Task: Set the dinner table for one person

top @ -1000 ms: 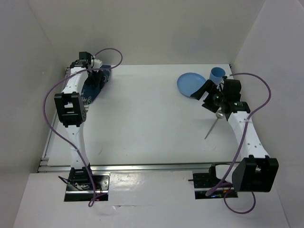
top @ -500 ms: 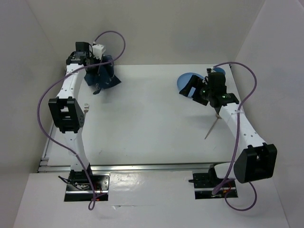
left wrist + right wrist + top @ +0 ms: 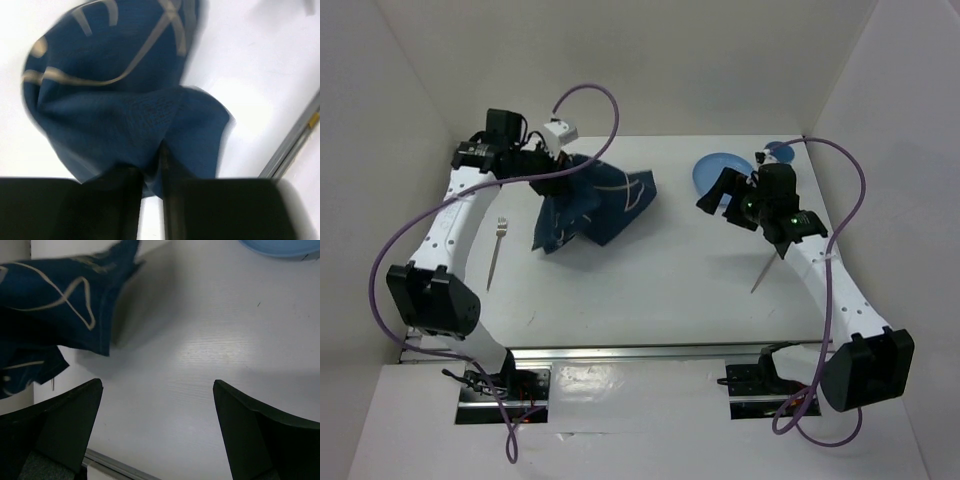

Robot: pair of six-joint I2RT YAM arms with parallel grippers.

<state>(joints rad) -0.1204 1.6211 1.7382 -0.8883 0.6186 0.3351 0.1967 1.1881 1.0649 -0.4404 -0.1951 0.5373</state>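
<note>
The large white rectangular table (image 3: 650,280) lies under a crumpled navy fish-print cloth placemat (image 3: 595,205), pinched by the left end effector (image 3: 150,172). Right of the placemat, the right end effector (image 3: 157,405) gapes empty. Nothing looks laid yet.

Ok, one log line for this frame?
left gripper shut on navy placemat, bunched, not flat | right gripper open, empty, near blue plate | fork on dinner table, untouched
</note>
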